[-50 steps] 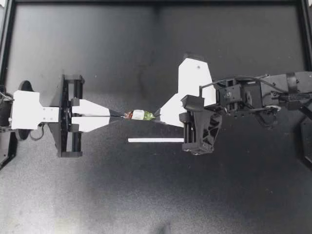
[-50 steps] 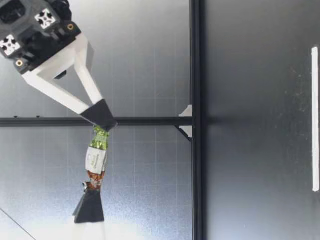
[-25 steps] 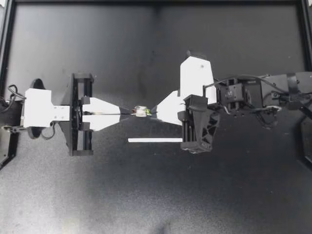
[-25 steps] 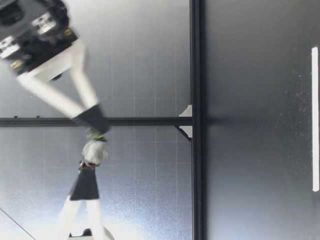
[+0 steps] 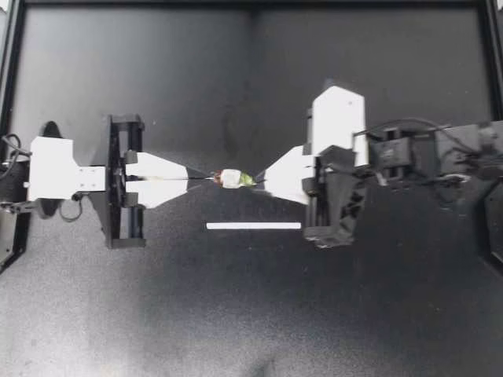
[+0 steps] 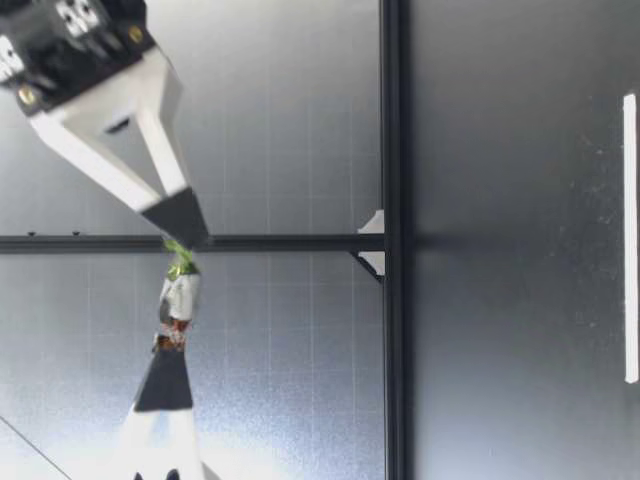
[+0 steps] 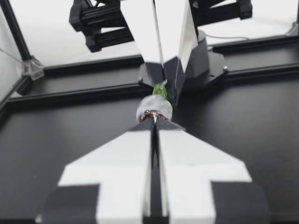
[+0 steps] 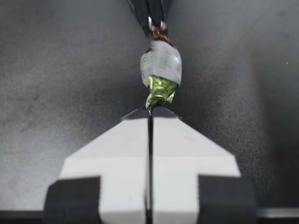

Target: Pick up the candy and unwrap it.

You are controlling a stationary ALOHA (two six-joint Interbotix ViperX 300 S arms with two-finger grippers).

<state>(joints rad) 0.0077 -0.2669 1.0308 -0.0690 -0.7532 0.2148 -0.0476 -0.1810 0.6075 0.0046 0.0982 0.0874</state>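
A small candy [image 5: 231, 179] in a white wrapper with one green twisted end and one reddish-brown end hangs in the air between both grippers. My left gripper [image 5: 209, 178] is shut on the brown end; my right gripper [image 5: 256, 180] is shut on the green end. In the low view the candy [image 6: 180, 298] hangs well above the table, between the right gripper [image 6: 186, 240] and the left gripper [image 6: 167, 346]. The left wrist view shows the candy [image 7: 154, 107] just ahead of my closed fingertips. The right wrist view shows its green end [image 8: 160, 91] pinched at my tips.
A thin white strip [image 5: 253, 225] lies flat on the dark table [image 5: 236, 314], just nearer the front than the candy and under the right gripper's side. A black frame rail [image 6: 392, 240] borders the table.
The grippers came closer together, bunching the candy shorter, then drew apart a little. The right arm has shifted to the right. Both stay shut on the wrapper ends.
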